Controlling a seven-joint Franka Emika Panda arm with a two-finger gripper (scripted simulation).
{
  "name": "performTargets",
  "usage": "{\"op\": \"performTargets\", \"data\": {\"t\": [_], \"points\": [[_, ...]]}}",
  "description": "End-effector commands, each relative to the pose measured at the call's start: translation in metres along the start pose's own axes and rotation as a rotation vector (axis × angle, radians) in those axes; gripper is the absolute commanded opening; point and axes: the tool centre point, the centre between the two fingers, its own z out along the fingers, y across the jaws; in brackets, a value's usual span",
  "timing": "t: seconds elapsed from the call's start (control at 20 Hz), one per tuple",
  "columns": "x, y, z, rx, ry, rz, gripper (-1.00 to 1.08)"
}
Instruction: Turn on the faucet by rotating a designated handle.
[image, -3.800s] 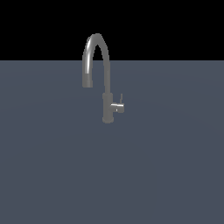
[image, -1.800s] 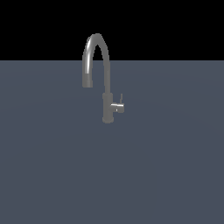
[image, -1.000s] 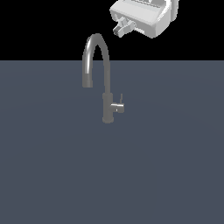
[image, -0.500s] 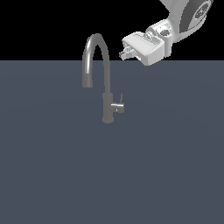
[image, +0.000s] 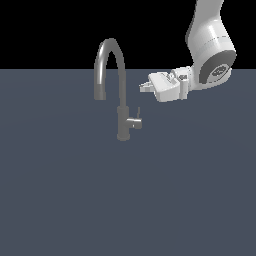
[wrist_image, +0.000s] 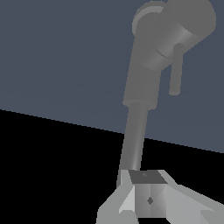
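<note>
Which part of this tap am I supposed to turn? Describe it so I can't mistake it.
Start at the tall grey metal gooseneck faucet standing on the dark slate-blue surface. Low on its straight column, on the exterior view's right, a short horizontal grey cylinder handle sticks out. Unlike the arched spout above, it is stubby and carries a thin upright pin at its end.

The faucet (image: 119, 100) is a plain grey metal with a soft sheen, lighter along its arched spout and darker down the column. The handle (image: 134, 122) at its 3 o'clock side is the same grey. The arm (image: 210, 50) and gripper (image: 144, 87) are glossy white. The surface (image: 75, 200) is flat slate blue-grey, unpatterned, under a solid black background (image: 50, 30).
</note>
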Motion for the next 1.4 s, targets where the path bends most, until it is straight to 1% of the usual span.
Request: {"op": "performTargets", "data": {"t": [0.0, 0.15, 0.3, 0.55, 0.75, 1.05, 1.35], "points": [[0.021, -0.003, 0.002, 0.055, -0.043, 0.054, -1.00], [0.042, -0.004, 0.006, 0.109, -0.084, 0.107, -1.00], [0.058, -0.005, 0.010, 0.152, -0.117, 0.149, -1.00], [0.077, -0.005, 0.015, 0.201, -0.154, 0.197, -1.00], [0.083, -0.005, 0.017, 0.217, -0.167, 0.212, -1.00], [0.083, -0.004, 0.018, 0.217, -0.167, 0.213, -1.00], [0.075, 0.007, 0.020, 0.217, -0.167, 0.213, -1.00]]}}
